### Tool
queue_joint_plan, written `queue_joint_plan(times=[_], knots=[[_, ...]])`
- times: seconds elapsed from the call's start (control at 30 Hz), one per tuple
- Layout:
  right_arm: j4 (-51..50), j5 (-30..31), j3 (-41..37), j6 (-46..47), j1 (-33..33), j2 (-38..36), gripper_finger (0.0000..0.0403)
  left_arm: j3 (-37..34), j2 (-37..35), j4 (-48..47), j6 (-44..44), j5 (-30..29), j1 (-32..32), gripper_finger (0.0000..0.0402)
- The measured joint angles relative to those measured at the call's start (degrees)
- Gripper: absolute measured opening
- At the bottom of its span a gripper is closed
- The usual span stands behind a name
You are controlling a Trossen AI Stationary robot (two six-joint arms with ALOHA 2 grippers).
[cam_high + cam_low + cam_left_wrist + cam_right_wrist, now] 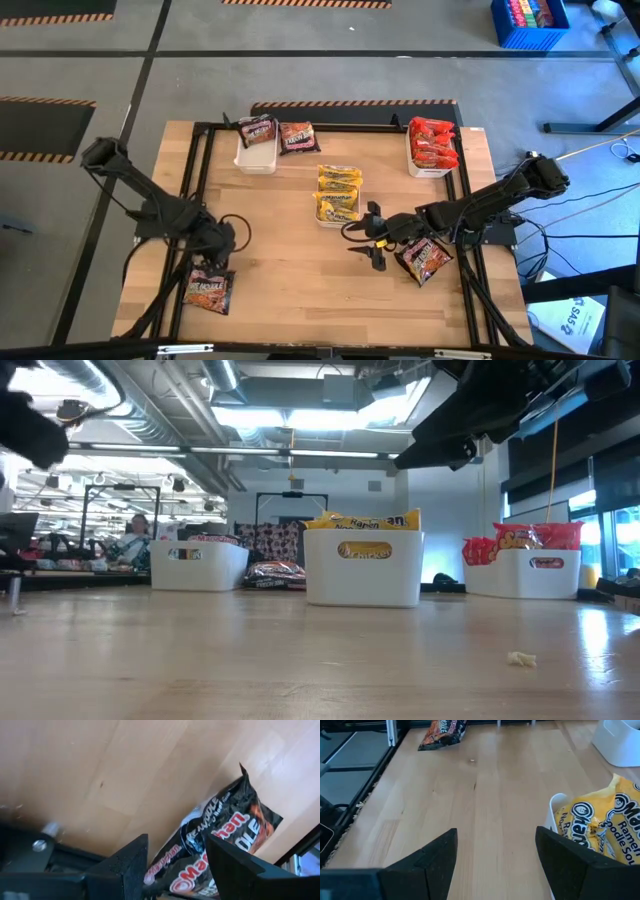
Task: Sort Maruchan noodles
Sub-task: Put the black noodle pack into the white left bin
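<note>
Both grippers are open and touch nothing. My left gripper (214, 254) (177, 865) hovers over the table's near left part, just short of a dark Maruchan packet (208, 289) (220, 837) lying flat on the wood; two labels show. My right gripper (366, 238) (495, 855) points toward the table's left, close to the near side of the middle tray of yellow packets (338, 192) (600, 822). A dark and red packet (425, 258) lies under the right arm. The dark packet near my left gripper also shows far off in the right wrist view (442, 732).
A far-left white tray (256, 158) (200, 565) holds a dark packet (258, 130); another dark packet (298, 137) (275, 572) lies beside it. A far-right tray (430, 168) (540, 572) holds red packets (432, 143). Black frame rails (200, 180) border the table. Bare wood lies between the grippers.
</note>
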Motion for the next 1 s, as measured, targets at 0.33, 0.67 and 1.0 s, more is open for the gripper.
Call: queue_joint_plan(times=[0.33,0.67,1.0], knots=[[-0.07,-0.7,0.0,-0.02,0.0,0.0,0.0248,-6.96,-0.07,7.67,0.43,4.97,2.25,0.0192],[-0.07,-2.82,0.0,-0.02,0.0,0.0,0.0248,-6.97,-0.08,11.96,2.69,10.04,1.97,0.0192],[-0.07,-2.8,0.0,-0.2,0.0,0.0,0.0248,-11.39,0.42,16.59,3.43,11.04,1.97,0.0192]])
